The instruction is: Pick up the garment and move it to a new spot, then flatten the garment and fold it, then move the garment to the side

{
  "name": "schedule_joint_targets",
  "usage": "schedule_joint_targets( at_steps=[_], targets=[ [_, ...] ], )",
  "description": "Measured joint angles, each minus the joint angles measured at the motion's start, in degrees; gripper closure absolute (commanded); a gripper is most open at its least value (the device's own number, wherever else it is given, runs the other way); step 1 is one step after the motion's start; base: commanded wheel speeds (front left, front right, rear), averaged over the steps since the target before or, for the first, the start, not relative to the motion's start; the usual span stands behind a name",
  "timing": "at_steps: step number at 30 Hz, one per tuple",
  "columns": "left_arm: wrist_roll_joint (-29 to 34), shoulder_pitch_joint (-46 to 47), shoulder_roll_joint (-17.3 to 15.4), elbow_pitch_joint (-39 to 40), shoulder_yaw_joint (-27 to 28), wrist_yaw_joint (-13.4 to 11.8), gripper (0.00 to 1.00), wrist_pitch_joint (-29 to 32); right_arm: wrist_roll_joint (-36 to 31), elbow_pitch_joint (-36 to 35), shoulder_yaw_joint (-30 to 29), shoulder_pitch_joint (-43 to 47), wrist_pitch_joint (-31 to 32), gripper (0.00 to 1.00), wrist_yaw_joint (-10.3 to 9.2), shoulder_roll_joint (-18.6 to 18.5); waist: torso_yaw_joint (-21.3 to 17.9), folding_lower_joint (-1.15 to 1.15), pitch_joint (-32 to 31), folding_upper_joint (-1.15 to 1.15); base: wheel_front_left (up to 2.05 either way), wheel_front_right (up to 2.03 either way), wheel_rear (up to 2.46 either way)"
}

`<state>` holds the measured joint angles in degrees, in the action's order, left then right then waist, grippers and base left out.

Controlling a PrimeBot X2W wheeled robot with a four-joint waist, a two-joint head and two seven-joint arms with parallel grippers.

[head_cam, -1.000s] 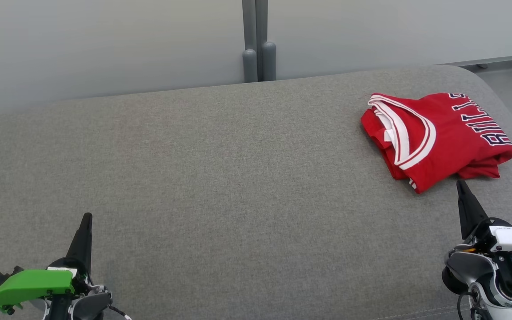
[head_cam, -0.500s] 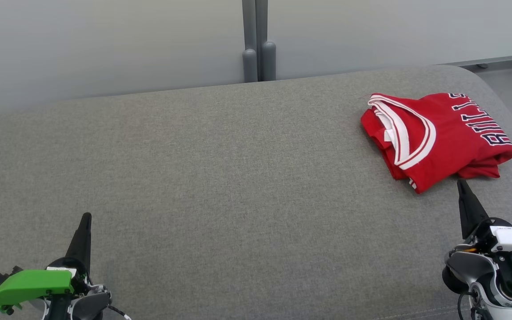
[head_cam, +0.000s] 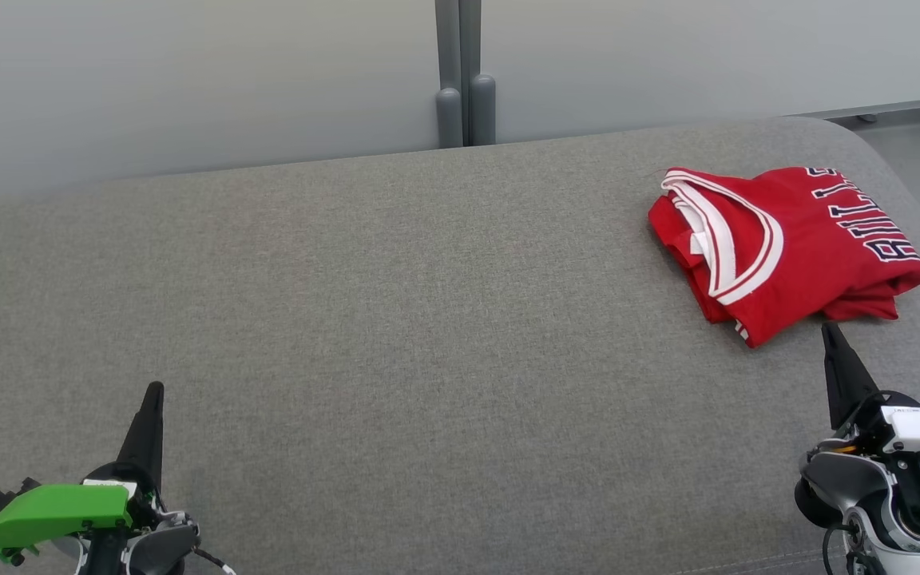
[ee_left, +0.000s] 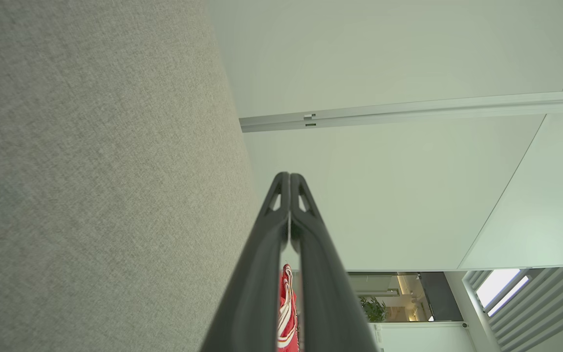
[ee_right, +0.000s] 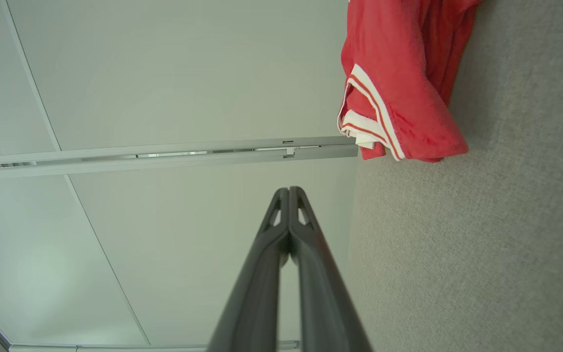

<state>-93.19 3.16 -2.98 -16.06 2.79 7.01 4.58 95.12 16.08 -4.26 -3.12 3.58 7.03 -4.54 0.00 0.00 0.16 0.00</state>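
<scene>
A red garment (head_cam: pixel 787 243) with white trim and dark lettering lies folded at the far right of the grey cushion (head_cam: pixel 396 335). My right gripper (head_cam: pixel 828 329) is shut and empty, its tip just in front of the garment's near edge, apart from it. In the right wrist view the garment (ee_right: pixel 399 83) lies at the upper right, beyond the shut right gripper (ee_right: pixel 289 189). My left gripper (head_cam: pixel 155 389) is shut and empty at the lower left, far from the garment. Between the closed left fingers (ee_left: pixel 311 254) a sliver of the garment (ee_left: pixel 286 313) shows.
A pale wall (head_cam: pixel 188 80) with two grey posts (head_cam: pixel 464 104) runs behind the cushion. The cushion's rounded right edge (head_cam: pixel 899 176) drops to a grey floor just past the garment. A wide stretch of bare cushion lies between the two grippers.
</scene>
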Motion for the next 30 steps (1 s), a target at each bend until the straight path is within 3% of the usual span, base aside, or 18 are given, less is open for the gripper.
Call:
schedule_joint_targets(
  at_steps=[30],
  targets=[
    [0.00,0.00,0.01,0.12,0.15,0.01,1.00,0.25,-0.03,-0.04,-0.19,0.00,0.01,1.00,0.00,0.11,0.00,0.00,0.01,0.00,0.00,0.00,0.00]
  ],
)
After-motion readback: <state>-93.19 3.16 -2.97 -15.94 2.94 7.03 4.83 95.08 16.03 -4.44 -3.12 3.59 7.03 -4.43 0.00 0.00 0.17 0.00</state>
